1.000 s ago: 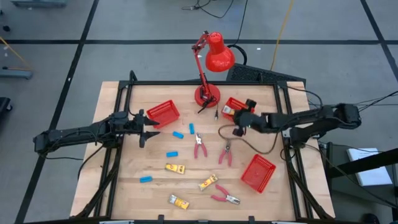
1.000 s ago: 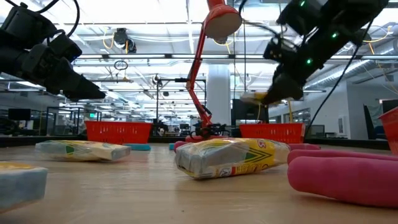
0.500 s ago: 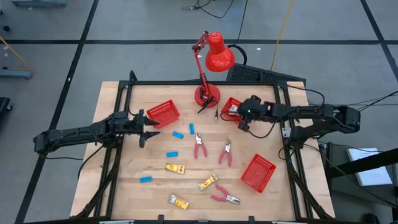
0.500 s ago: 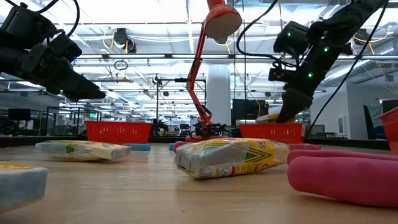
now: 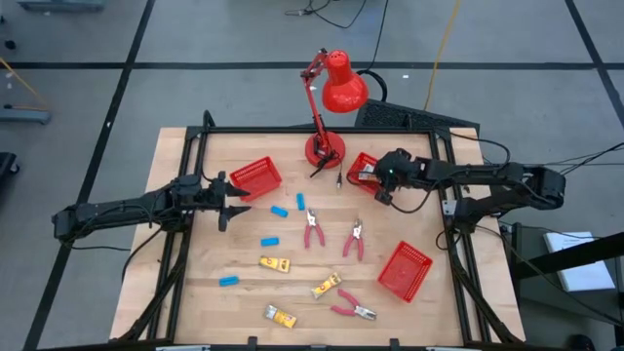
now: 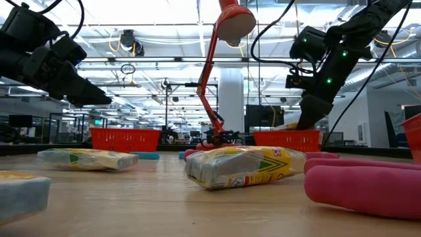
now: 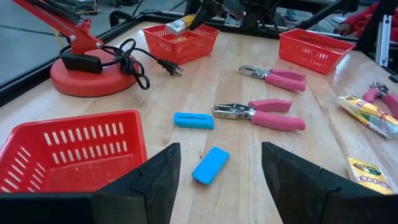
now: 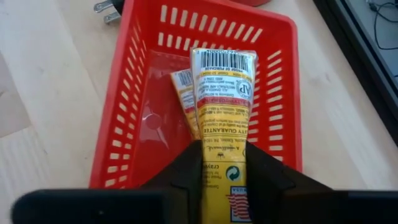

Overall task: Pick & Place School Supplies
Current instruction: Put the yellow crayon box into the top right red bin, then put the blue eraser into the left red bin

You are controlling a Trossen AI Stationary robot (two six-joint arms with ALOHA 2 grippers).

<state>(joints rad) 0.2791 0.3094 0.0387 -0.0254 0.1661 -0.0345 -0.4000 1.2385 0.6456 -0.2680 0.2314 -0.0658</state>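
Observation:
My right gripper (image 5: 376, 182) is shut on a yellow-and-white packet (image 8: 221, 118) above the far right red basket (image 8: 124, 130). A second packet (image 8: 182, 93) lies on that basket's floor. My left gripper (image 7: 221, 180) is open and empty at the table's left, beside the far left red basket (image 5: 256, 176), with two light-blue blocks (image 7: 210, 165) on the table in front of it. More packets (image 5: 276, 263), blue blocks (image 5: 269, 241) and pink-handled pliers (image 5: 313, 230) lie flat on the table's middle and near part. My right gripper pinches the packet between its two fingers (image 8: 186, 171), on its two long sides toward its near end (image 8: 219, 180). The fingers lie along it. The packet's barcode end (image 8: 222, 65) sticks out past the fingertips, slanting down over the basket, lifted clear of the table.
A red desk lamp stands on its base (image 5: 325, 151) at the far middle, its cord and plug (image 7: 163, 65) lying on the table. A third red basket (image 5: 405, 270) sits at the near right. Pliers (image 5: 353, 309) and packets (image 5: 280, 315) lie near the front edge.
My right gripper has carried the packet toward the table's far edge and down, from higher above the far right basket to just over it, tipping the packet's free end downward. It has stayed shut. My left arm has kept still.

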